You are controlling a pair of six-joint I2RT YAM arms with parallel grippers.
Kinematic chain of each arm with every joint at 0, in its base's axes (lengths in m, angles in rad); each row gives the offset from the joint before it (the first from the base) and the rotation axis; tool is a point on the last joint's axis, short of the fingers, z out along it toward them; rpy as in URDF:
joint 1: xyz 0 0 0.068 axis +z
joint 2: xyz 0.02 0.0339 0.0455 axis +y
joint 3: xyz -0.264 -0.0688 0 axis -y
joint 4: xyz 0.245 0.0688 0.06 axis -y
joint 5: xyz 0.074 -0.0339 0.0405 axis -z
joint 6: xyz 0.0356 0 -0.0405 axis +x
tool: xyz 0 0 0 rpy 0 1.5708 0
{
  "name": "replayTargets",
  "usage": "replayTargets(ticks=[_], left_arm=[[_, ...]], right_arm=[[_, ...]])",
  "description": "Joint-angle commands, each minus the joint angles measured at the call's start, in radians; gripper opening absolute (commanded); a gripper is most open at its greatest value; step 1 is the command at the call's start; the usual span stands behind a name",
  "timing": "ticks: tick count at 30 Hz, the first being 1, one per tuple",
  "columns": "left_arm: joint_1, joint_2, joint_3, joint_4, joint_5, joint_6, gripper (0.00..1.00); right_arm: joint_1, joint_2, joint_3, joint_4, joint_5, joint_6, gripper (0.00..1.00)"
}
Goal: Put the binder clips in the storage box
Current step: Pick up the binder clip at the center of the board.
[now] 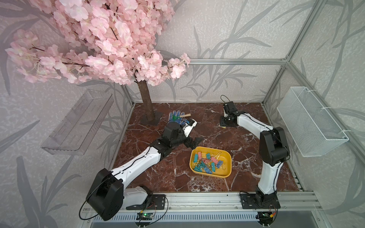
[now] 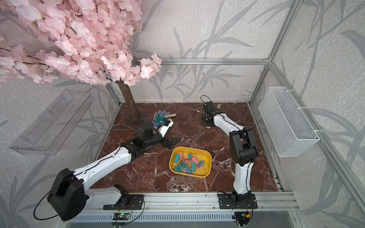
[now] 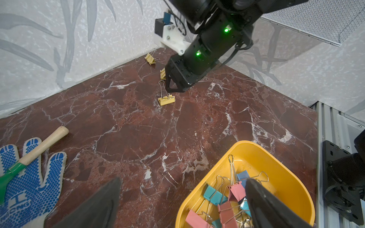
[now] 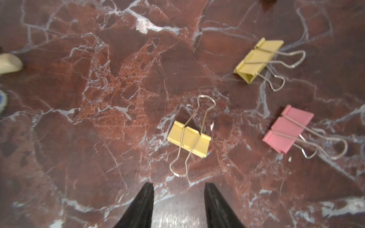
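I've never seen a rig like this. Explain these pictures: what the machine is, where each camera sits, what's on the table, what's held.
These are two robot arms on a marble tabletop, each ending in a two-fingered gripper. Two pictures look down from above; two come from wrist cameras. Most binder clips lie in the yellow storage box. The right wrist view shows loose ones: a near yellow clip, a far yellow clip, a pink clip. A glove lies under a wooden-handled tool. The left gripper and right gripper are open, holding nothing.

Both top views: high at 6 o'clock, facing 12, whole table (image 1: 173,177). Wrist cams sit close & low, both share one yellow clip (image 3: 166,100) (image 4: 188,139).
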Motion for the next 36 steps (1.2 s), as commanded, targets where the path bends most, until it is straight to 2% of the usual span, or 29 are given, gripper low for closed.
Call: replayTargets(ticks=[1, 9, 15, 22, 28, 33, 36], left_arm=[[-0.003, 0.007, 0.01, -0.006, -0.002, 0.008, 1.0], [-0.003, 0.001, 0.011, -0.007, -0.002, 0.009, 1.0], [-0.005, -0.001, 0.013, -0.01, -0.006, 0.01, 1.0], [-0.003, 0.003, 0.014, -0.012, -0.007, 0.01, 1.0], [-0.003, 0.0, 0.014, -0.013, -0.006, 0.009, 1.0], [-0.003, 0.001, 0.014, -0.012, -0.004, 0.007, 1.0], [-0.004, 0.001, 0.015, -0.012, -0.002, 0.007, 1.0]], right_arm=[[0.031, 0.063, 0.104, -0.129, 0.179, -0.167, 0.5], [0.075, 0.199, 0.261, -0.255, 0.289, -0.275, 0.54], [0.079, 0.28, 0.346, -0.329, 0.31, -0.284, 0.49], [0.089, 0.288, 0.35, -0.332, 0.318, -0.283, 0.3], [0.095, 0.253, 0.324, -0.332, 0.321, -0.282, 0.01], [0.102, 0.161, 0.252, -0.318, 0.302, -0.255, 0.0], [0.102, 0.039, 0.173, -0.311, 0.254, -0.2, 0.0]])
